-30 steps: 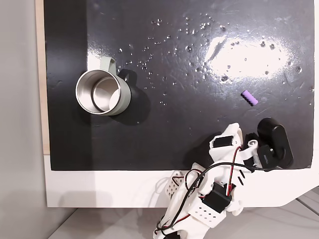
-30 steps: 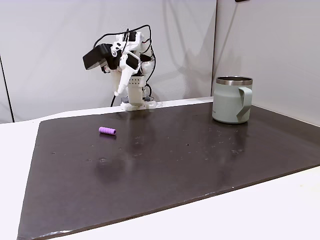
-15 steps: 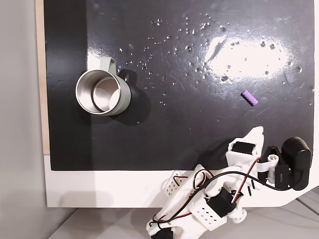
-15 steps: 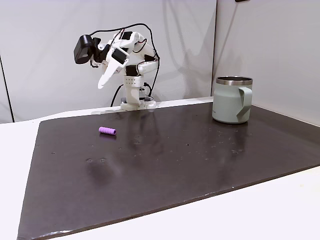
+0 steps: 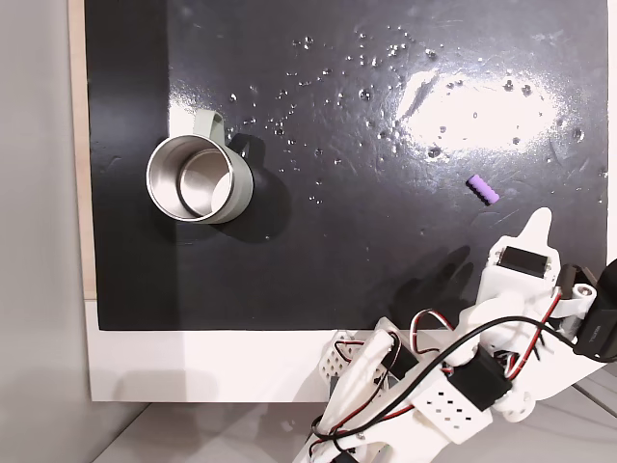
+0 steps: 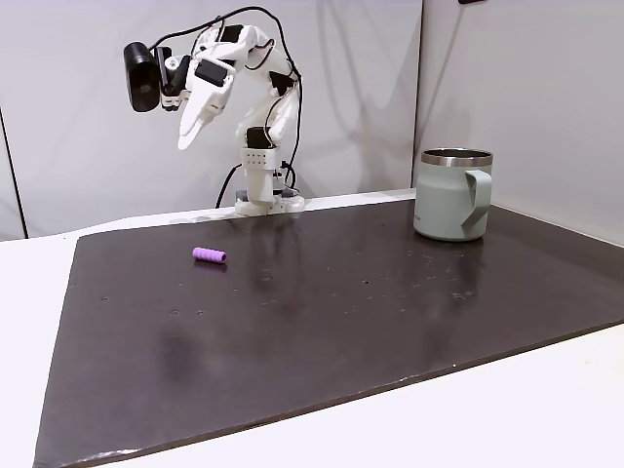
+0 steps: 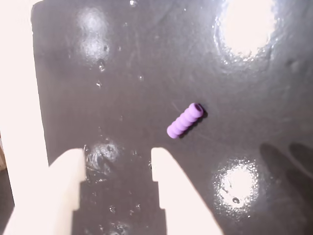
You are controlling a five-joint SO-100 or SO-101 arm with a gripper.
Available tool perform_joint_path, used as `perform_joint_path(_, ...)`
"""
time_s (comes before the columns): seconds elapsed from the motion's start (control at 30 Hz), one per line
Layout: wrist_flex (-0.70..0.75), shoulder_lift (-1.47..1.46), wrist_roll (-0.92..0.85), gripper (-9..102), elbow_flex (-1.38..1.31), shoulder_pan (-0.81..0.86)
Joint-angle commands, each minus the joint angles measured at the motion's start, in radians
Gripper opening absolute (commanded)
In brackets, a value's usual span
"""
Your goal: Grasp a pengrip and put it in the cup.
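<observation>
The purple ribbed pengrip (image 5: 481,190) lies on its side on the black mat, far from the cup. From the side it (image 6: 209,254) rests in front of the arm's base. The cup (image 5: 198,179) is a pale grey-green mug with a steel inside, standing upright and holding nothing; in a fixed view it (image 6: 451,195) stands at the mat's right. My gripper (image 6: 185,142) hangs high above the mat, pointing down. From above, the gripper (image 5: 538,224) is a little below and right of the pengrip. In the wrist view my gripper (image 7: 116,155) is open, with the pengrip (image 7: 185,120) ahead and right of it.
The black mat (image 5: 366,241) lies on a white table (image 5: 193,367); the arm's base and cables (image 5: 405,395) stand at its near edge. White walls rise behind the arm's base (image 6: 261,195). Glare and small specks mark the mat.
The arm has swung toward the pengrip's side and lifted its gripper higher over the mat. The pengrip and the cup have not moved.
</observation>
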Motion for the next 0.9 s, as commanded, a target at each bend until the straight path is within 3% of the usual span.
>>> perform_joint_path(0.0, -0.014, -0.114, 0.049, 18, -0.115, -0.006)
perform_joint_path(0.27, -0.153, -0.342, 0.161, 33, -0.117, -0.034)
perform_joint_path(0.53, -0.195, -0.568, 0.311, 34, -0.161, -0.13)
perform_joint_path(0.87, -0.224, -0.572, 0.341, 33, -0.072, -0.215)
